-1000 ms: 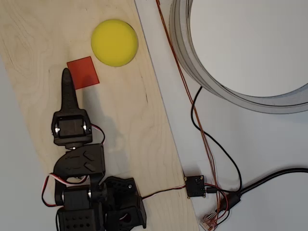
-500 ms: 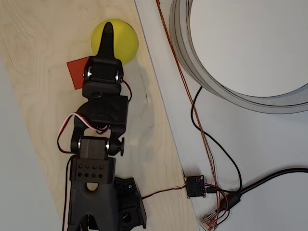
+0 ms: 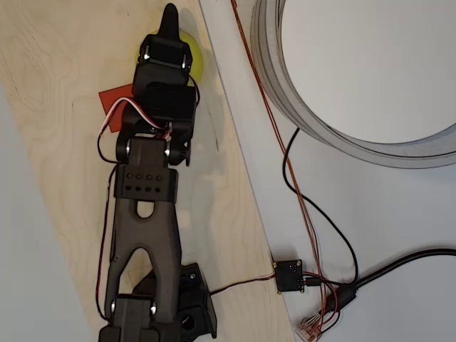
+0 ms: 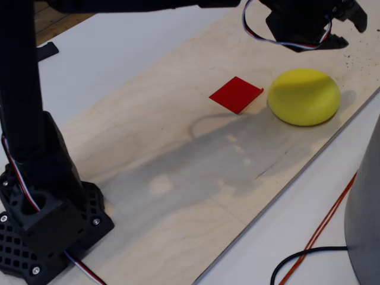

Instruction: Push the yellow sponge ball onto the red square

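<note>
Pale birch plywood forms the board (image 4: 178, 178) on which everything is carried, and it is laid slantwise across a white desk (image 3: 370, 214). At the near end of the board in the fixed view, the black base of the arm (image 4: 41, 225) is planted, with red, white and black servo wires trailing from it. From there the arm is stretched out along the board, and a long grey shadow is thrown across the wood beneath it.

Farther along, the red square (image 4: 236, 94) is seen lying flat on the wood; in the overhead view only its left part (image 3: 114, 97) is visible beside the arm's links. Just beyond it, near the board's right-hand long edge in the fixed view, the yellow sponge ball (image 4: 304, 96) is resting on the wood. A narrow strip of bare wood appears to separate the ball from the square's nearest corner, though this is hard to judge.

In the overhead view the ball (image 3: 197, 57) is mostly covered by the wrist, and the gripper (image 3: 169, 18) is pointed past it toward the board's far end. Its fingers appear pressed together into a single dark point with nothing between them.

Off the board, a thin orange wire (image 3: 267, 107), black cables (image 3: 335, 235) and a large grey ring (image 3: 299, 114) are seen on the desk.
</note>
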